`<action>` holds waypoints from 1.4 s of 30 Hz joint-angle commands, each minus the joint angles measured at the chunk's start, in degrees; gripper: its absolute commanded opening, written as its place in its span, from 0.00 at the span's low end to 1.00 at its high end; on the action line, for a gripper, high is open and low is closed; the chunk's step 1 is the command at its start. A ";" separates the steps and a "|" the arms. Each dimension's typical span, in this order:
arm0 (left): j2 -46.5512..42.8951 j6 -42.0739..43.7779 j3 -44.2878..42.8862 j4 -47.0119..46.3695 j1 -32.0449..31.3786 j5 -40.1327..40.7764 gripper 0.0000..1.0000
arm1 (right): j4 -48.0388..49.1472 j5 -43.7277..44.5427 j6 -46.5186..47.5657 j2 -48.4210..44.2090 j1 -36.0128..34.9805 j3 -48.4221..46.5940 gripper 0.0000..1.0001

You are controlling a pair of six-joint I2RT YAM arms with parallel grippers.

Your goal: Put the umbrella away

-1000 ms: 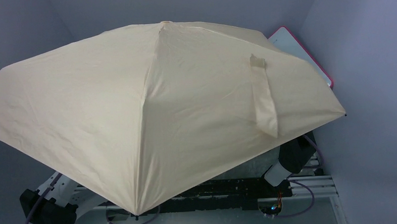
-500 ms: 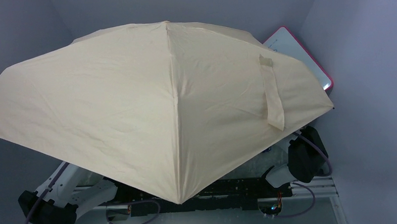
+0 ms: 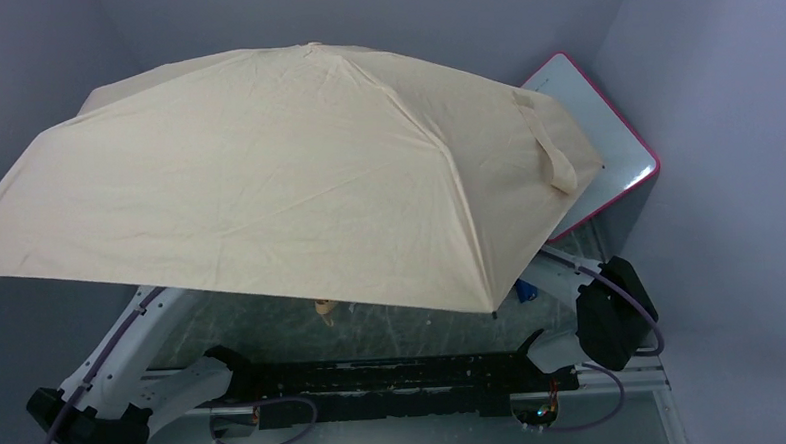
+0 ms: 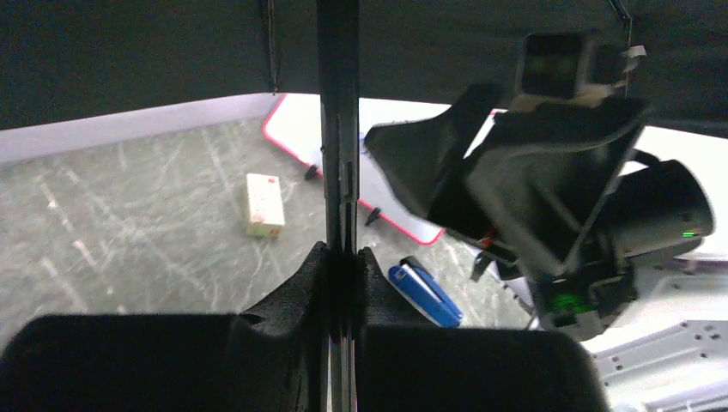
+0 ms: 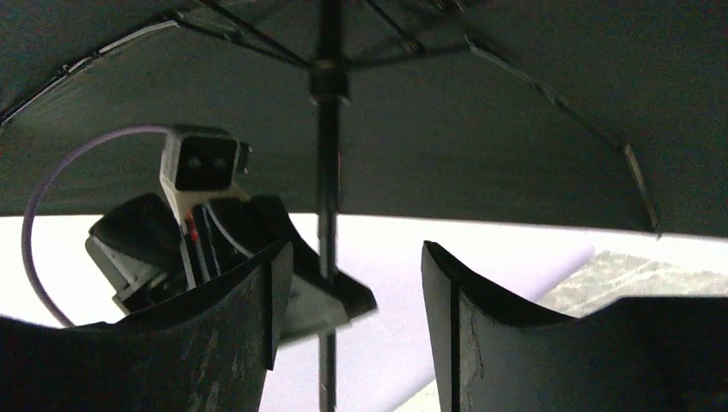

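The open umbrella [image 3: 297, 176] spread over most of the table [image 4: 129, 223], tan side up and black lining down, its crown [image 3: 311, 47] tipped toward the far wall and its near rim hanging over the arms. Its long axis ran along the thin black shaft [image 4: 337, 129], which rose from the left gripper [image 4: 341, 257] into the ribs overhead. That gripper was clamped tight on the shaft, both pads pressed against it. The right gripper [image 5: 352, 249] stood wide, its fingers [image 5: 257, 292] well apart, the shaft showing beyond the gap and nothing in its hold. A tan strap [image 3: 551, 150] lay on the canopy's right panel. A pink-framed whiteboard [image 3: 605, 133] stuck out past the right rim, with a blue object [image 4: 421, 294] and a small box [image 4: 263, 204] on the table beneath.
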State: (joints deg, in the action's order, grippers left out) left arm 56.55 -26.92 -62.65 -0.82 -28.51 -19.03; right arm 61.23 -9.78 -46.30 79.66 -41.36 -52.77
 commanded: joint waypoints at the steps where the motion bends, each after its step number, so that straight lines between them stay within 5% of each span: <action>1: -0.88 4.34 -3.14 5.11 -1.52 8.28 0.05 | 0.76 4.59 5.42 2.12 -1.10 -4.48 0.60; 10: 0.46 5.68 -3.66 9.52 -4.12 15.21 0.05 | 3.72 8.14 3.84 7.71 -2.90 -7.05 0.60; 26: 0.31 5.02 -2.04 8.27 -5.33 14.44 0.05 | 8.64 16.65 -4.38 17.42 -6.18 -14.91 0.61; 42: 0.75 6.21 -1.18 8.51 -5.50 14.62 0.05 | 2.96 19.31 -0.29 19.35 -6.26 -20.97 0.51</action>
State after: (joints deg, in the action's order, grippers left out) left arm 57.82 -22.06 -63.26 11.20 -33.58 -5.28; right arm 65.60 7.51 -48.62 97.71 -47.37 -71.35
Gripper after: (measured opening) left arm 0.115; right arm 0.536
